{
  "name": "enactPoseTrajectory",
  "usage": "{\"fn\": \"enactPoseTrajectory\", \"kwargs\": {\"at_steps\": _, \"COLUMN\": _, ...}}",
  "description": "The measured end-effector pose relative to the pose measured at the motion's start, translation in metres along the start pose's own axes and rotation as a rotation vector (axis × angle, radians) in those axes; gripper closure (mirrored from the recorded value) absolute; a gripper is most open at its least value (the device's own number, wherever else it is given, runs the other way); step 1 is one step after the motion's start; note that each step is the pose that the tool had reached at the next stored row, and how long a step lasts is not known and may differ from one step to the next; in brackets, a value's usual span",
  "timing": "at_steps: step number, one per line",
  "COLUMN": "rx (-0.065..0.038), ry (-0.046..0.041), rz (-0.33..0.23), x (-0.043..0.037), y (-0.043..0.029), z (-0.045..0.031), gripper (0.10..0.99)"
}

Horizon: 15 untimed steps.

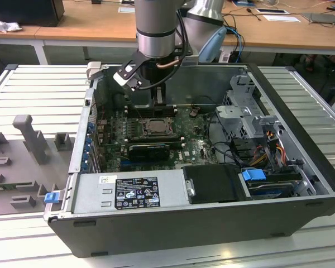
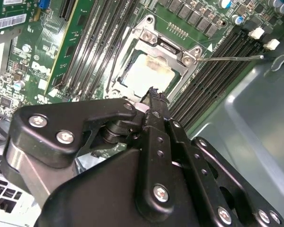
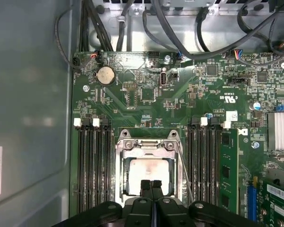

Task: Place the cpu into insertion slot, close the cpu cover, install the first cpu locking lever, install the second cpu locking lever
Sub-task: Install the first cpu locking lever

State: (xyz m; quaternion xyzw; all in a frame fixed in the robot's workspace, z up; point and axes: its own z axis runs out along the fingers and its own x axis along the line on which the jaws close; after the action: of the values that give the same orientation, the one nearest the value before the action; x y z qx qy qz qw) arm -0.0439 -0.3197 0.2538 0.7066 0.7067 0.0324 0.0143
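Fingers: the fingers (image 3: 146, 185) are pinched tip to tip with only a hairline seam between them, and there's nothing in their grip.
Why closed: held together like this they make one narrow prod, better suited to pushing a thin part than to carrying anything. That's my reading.
Cpu: the cpu (image 3: 149, 171) is just beyond the fingertips, lying flat and square, its pale face showing in both wrist views.
Insertion slot: the insertion slot (image 1: 154, 127) is directly under the fingers and holds the cpu, so the placing step looks done.
Cpu cover: the cpu cover (image 3: 144, 145) is folded down around the cpu, which shows through its window. Its far bar lies past the cpu from the fingertips.
First lever: a thin wire lever (image 2: 232, 58) slants away from the cover's corner, out over the memory slots (image 3: 92, 165) to one side of the fingers. It reads as not latched.
Second lever: another wire (image 2: 114, 66) runs along the opposite side of the cover. I can't tell whether it's hooked.
Contact: the fingertips are at the cover's near edge, but whether they touch it I can't say.
Setting: the computer case (image 1: 301, 184) lies open on the ribbed grey surface (image 1: 39, 89), so the arm can come straight down onto the green board (image 3: 132, 99).
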Motion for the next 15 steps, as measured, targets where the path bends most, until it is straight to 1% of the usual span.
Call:
{"fn": "enactPoseTrajectory", "kwargs": {"at_steps": 3, "rx": 0.0, "ry": 0.0, "rz": 0.0, "x": 0.0003, "y": 0.0007, "z": -0.01, "gripper": 0.98}}
{"fn": "enactPoseTrajectory", "kwargs": {"at_steps": 5, "rx": 0.0, "ry": 0.0, "rz": 0.0, "x": 0.0004, "y": 0.001, "z": -0.0152, "gripper": 0.98}}
{"fn": "enactPoseTrajectory", "kwargs": {"at_steps": 9, "rx": 0.0, "ry": 0.0, "rz": 0.0, "x": 0.0006, "y": 0.0015, "z": -0.0227, "gripper": 0.98}}
{"fn": "enactPoseTrajectory", "kwargs": {"at_steps": 11, "rx": 0.0, "ry": 0.0009, "rz": -0.003, "x": 0.0006, "y": 0.0016, "z": -0.0236, "gripper": 0.98}}
{"fn": "enactPoseTrajectory", "kwargs": {"at_steps": 12, "rx": 0.001, "ry": 0.0021, "rz": -0.023, "x": 0.0006, "y": 0.0016, "z": -0.0237, "gripper": 0.98}}
{"fn": "enactPoseTrajectory", "kwargs": {"at_steps": 13, "rx": 0.001, "ry": 0.0041, "rz": -0.054, "x": 0.0006, "y": 0.0016, "z": -0.0237, "gripper": 0.98}}
{"fn": "enactPoseTrajectory", "kwargs": {"at_steps": 15, "rx": 0.002, "ry": 0.0066, "rz": -0.093, "x": 0.0006, "y": 0.0016, "z": -0.0237, "gripper": 0.98}}
